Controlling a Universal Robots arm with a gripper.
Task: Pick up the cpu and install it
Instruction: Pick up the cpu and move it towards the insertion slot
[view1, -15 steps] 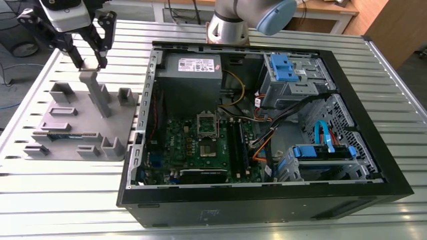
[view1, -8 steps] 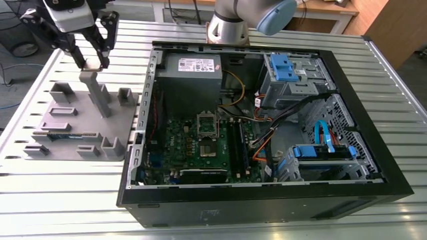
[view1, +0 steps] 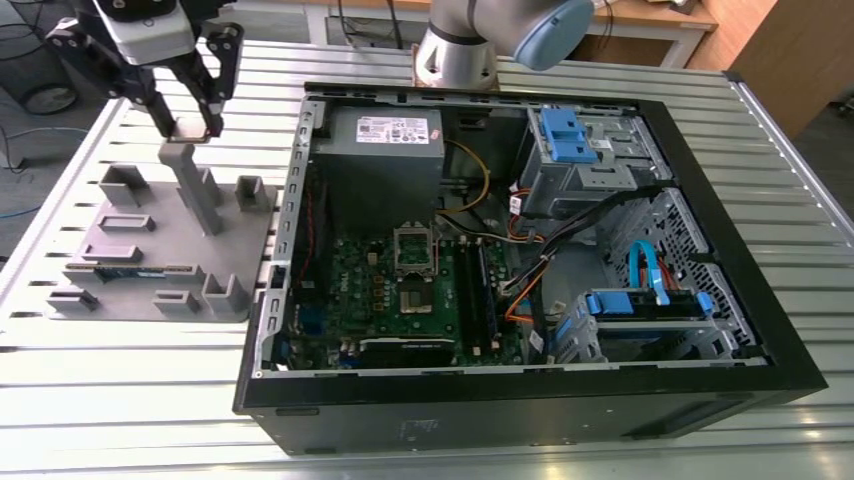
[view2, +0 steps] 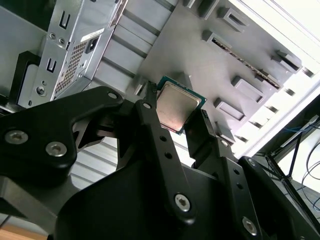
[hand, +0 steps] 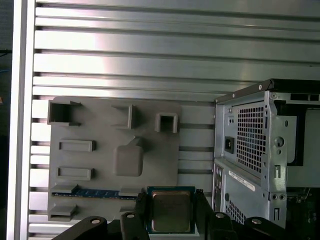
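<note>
Silver cpu (hand: 171, 211) rimmed in green, grey tray (hand: 100, 130), black computer case (view1: 534, 412).

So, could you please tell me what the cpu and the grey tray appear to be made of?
The cpu, held in the pincer: a metal lid, satin silver with soft reflections, on a thin greenish rim, probably circuit board. The grey tray: likely moulded or printed plastic, matte and evenly grey, without glare.

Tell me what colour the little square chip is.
The small flat square chip is shiny silver, teal-rimmed; first wrist view shows best.
</note>
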